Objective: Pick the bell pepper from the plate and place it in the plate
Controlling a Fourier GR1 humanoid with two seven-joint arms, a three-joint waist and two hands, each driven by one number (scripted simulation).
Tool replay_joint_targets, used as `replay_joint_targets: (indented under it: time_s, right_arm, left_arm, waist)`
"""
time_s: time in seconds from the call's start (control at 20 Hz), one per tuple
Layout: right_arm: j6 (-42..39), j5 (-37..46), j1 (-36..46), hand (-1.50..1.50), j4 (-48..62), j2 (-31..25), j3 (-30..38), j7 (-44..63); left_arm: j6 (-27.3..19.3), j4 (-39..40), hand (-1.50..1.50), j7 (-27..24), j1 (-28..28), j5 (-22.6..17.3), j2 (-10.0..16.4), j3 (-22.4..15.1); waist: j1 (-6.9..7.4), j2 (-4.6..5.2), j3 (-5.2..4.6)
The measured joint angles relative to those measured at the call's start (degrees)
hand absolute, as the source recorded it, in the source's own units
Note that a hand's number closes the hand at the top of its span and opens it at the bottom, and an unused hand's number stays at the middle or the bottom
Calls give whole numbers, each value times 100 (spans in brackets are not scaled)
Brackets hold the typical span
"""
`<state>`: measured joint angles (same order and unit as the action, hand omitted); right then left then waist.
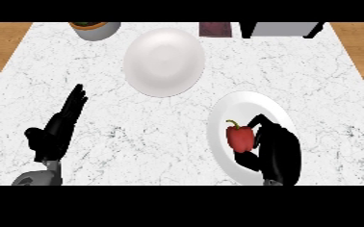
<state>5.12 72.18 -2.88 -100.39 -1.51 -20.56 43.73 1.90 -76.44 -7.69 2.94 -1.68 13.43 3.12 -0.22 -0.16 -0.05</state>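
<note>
A red bell pepper [240, 137] with a green stem rests on the near white plate [245, 107] at the lower right. My right hand [278, 153] lies over that plate, just right of the pepper, fingers and thumb curling round its right side. A second white plate [164, 61] sits farther back, near the counter's middle. My left hand [57, 130] stays open at the lower left, fingers straight and pointing away, holding nothing.
A grey pot with a plant [95, 29] stands at the back left. A dark maroon item [215, 29] and a grey appliance [280, 29] line the back edge. The marble counter [128, 125] is edged with wood on both sides.
</note>
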Motion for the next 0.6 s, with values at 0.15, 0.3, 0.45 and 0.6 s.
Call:
replay_joint_targets:
  time_s: [0.15,0.3,0.45,0.6]
  right_arm:
    - [-130,298,-15,150,-518,48,-266,219]
    - [-383,640,36,150,-1111,68,-541,417]
    - [-404,992,383,150,-1320,89,-665,559]
    - [-539,1321,795,150,-1483,120,-889,823]
  left_arm:
    - [20,-118,0,121,2,12,-42,-33]
    - [77,-60,0,124,53,-7,-30,7]
    - [97,-23,0,112,57,8,-47,12]
    - [128,49,0,37,79,23,-41,48]
  waist:
    - [4,2,2]
    - [-2,2,2]
    - [12,4,2]
    - [23,5,2]
